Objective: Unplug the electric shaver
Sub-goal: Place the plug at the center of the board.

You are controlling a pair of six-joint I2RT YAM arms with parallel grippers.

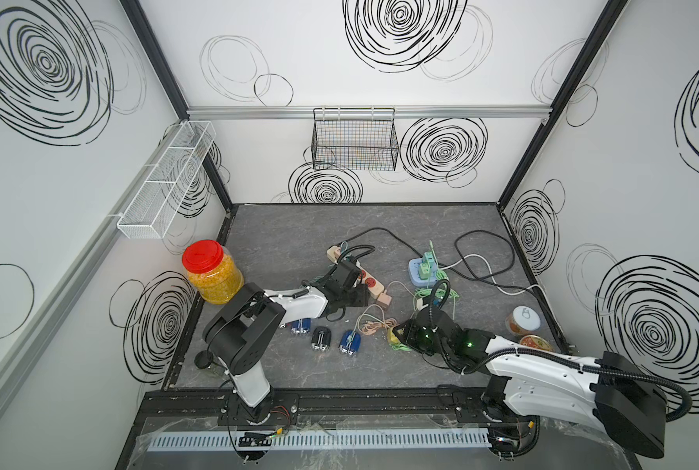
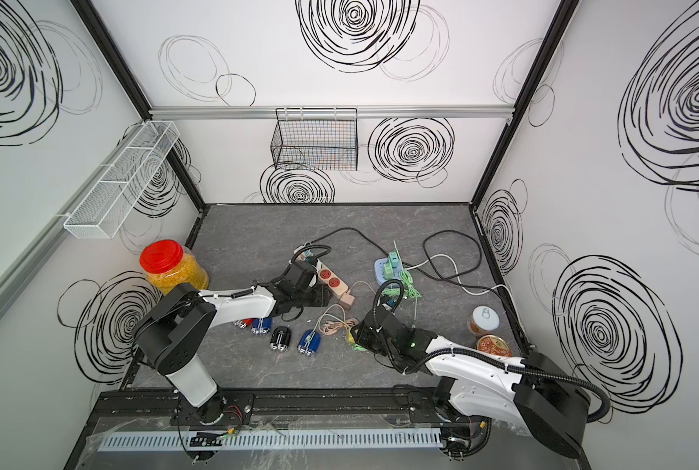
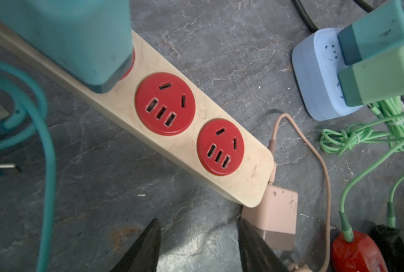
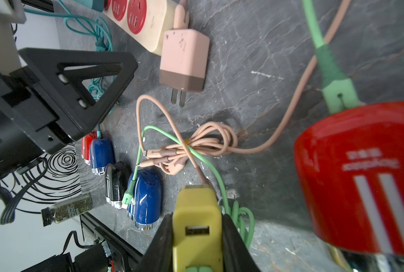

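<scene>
Right wrist view: right gripper (image 4: 198, 220) clamped on yellow charger (image 4: 196, 205), left gripper (image 3: 198, 221) jaws apart, empty; blue shaver (image 1: 350, 342), 9 o'clock off right gripper in a top view, unpinned, so tugging green cable (image 4: 203, 160) may drag it.

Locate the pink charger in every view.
Top view: pink charger at the strip's near end.
Top view: same place, by the strip.
Left wrist: charger at the strip's end.
Right wrist: charger beside the strip, prongs bare.
Shared landmark: the beige strip with red sockets.
</scene>
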